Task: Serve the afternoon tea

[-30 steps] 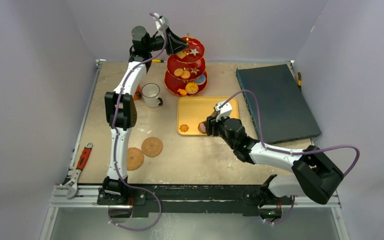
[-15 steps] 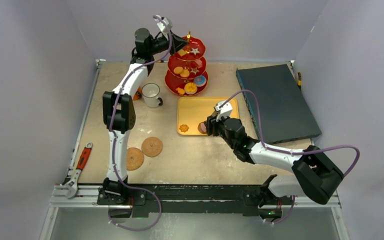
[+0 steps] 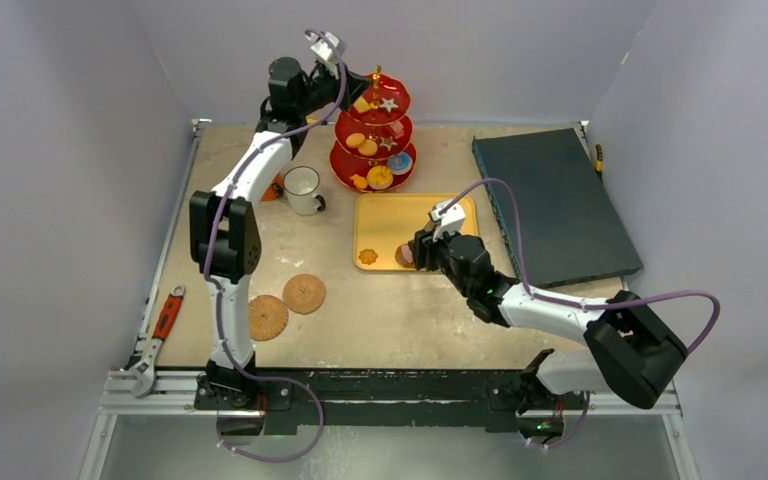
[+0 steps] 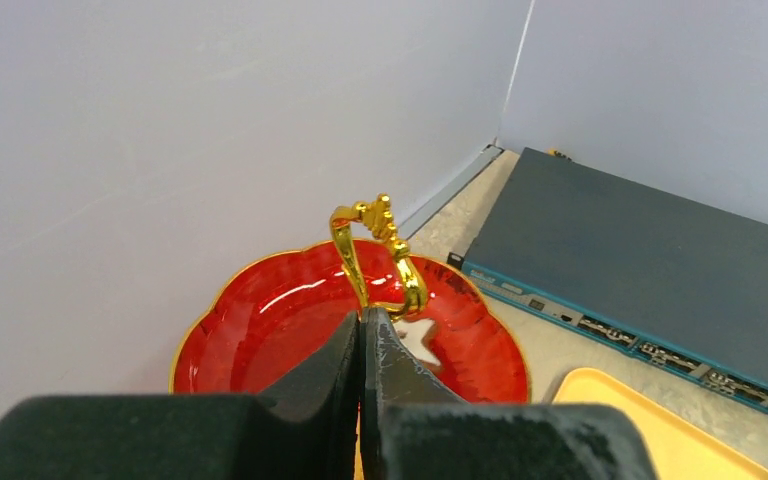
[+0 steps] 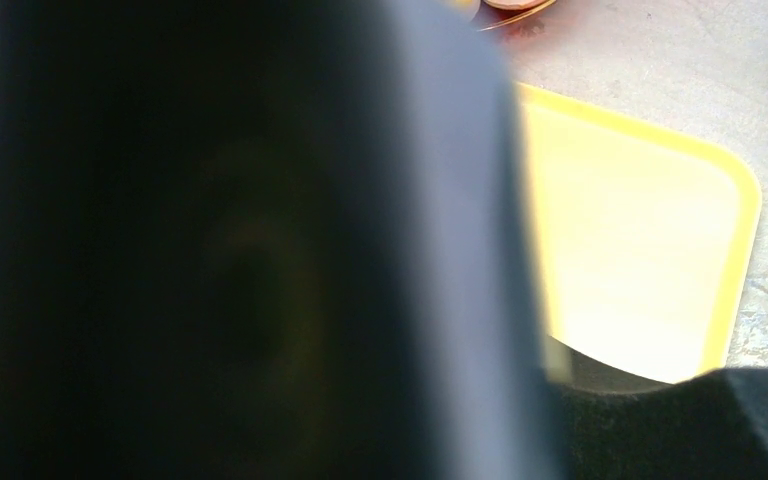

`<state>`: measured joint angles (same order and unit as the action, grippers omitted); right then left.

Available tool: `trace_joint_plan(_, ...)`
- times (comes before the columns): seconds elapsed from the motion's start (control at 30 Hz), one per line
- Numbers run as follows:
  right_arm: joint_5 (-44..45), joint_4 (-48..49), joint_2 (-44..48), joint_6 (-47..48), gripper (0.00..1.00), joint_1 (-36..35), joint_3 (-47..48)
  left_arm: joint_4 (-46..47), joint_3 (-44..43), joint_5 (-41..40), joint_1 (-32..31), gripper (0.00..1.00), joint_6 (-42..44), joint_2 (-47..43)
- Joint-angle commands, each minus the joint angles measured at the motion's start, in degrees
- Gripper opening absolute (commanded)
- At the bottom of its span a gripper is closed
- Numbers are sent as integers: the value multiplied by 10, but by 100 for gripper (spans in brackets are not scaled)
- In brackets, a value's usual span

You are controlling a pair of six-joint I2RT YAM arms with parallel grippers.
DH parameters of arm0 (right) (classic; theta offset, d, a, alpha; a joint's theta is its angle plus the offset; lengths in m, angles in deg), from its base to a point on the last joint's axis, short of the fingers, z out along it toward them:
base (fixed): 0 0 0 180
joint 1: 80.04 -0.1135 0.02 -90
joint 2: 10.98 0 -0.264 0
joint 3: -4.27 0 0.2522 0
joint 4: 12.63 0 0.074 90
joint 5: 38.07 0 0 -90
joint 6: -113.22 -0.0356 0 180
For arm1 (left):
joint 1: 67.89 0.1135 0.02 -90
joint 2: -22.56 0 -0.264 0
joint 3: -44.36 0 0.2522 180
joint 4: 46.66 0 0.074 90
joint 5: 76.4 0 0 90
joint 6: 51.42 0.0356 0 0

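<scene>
- Left pincer (image 4: 363,320): jaws pressed together on nothing, raised beside the top plate of the red three-tier stand (image 3: 341,162), just short of its gold handle (image 4: 378,255).
- Right pincer (image 3: 416,254): low over the yellow tray (image 3: 390,215), tips at a pink-brown pastry (image 3: 403,256). A dark finger blocks its own camera, so I cannot tell whether the pastry is gripped.
- Stand, contents: the top plate holds a white star biscuit (image 3: 388,103) and a yellow piece (image 3: 363,105). The middle plate holds orange biscuits (image 3: 358,141). The bottom plate holds a yellow tart (image 3: 381,177) and a blue-topped cake (image 3: 400,160).
- Tray, contents: the pink-brown pastry and one flower-shaped biscuit (image 3: 367,256); otherwise bare.
- White mug (image 3: 301,186): upright on the desk, just left of the stand; contents cannot be told.
- Orange mug (image 3: 275,189): mostly hidden behind the left arm, beside the white mug.
- Two round brown mats (image 3: 304,292): front-left of the desk, nothing on them, well apart from the mugs.
- Progress, as judged: the stand is largely stocked. Two pieces on the tray are not yet moved, and the mugs probably belong on the mats.
</scene>
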<state>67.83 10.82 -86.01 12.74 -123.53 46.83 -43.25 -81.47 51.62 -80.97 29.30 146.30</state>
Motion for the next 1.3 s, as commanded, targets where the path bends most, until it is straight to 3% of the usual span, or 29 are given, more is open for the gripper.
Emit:
trace_joint_plan(0.0,-1,10,1,-10,55,0,22,-19,2,38,-26,0,1,-45)
trace_joint_plan(0.13,2,7,14,-13,56,0,14,-56,-7,35,-28,0,26,-50)
trace_joint_plan(0.23,4,6,23,-15,56,0,6,-79,-28,6,-17,19,39,-49)
trace_joint_plan(0.3,4,6,25,-16,56,1,4,-84,-37,3,-11,26,45,-48)
trace_joint_plan(0.57,-1,10,19,-15,56,1,6,-145,-49,81,-1,33,109,-57)
trace_joint_plan(0.63,-2,12,18,-15,57,1,5,-155,-52,74,5,44,124,-56)
trace_joint_plan(0.7,-2,13,17,-14,57,1,4,-155,-66,82,18,61,127,-46)
trace_joint_plan(0.73,-3,13,17,-14,57,2,3,-160,-84,96,21,64,133,-35)
trace_joint_plan(0.87,-5,12,21,-17,57,2,2,-218,-219,138,32,81,122,51)
trace_joint_plan(0.97,-4,8,23,-17,57,3,4,-171,-282,194,34,82,75,110)
trace_joint_plan(1.07,-1,3,26,-17,57,3,6,-78,-272,227,34,82,26,132)
trace_joint_plan(1.27,1,-5,26,-18,57,5,11,-46,-261,241,35,80,15,160)
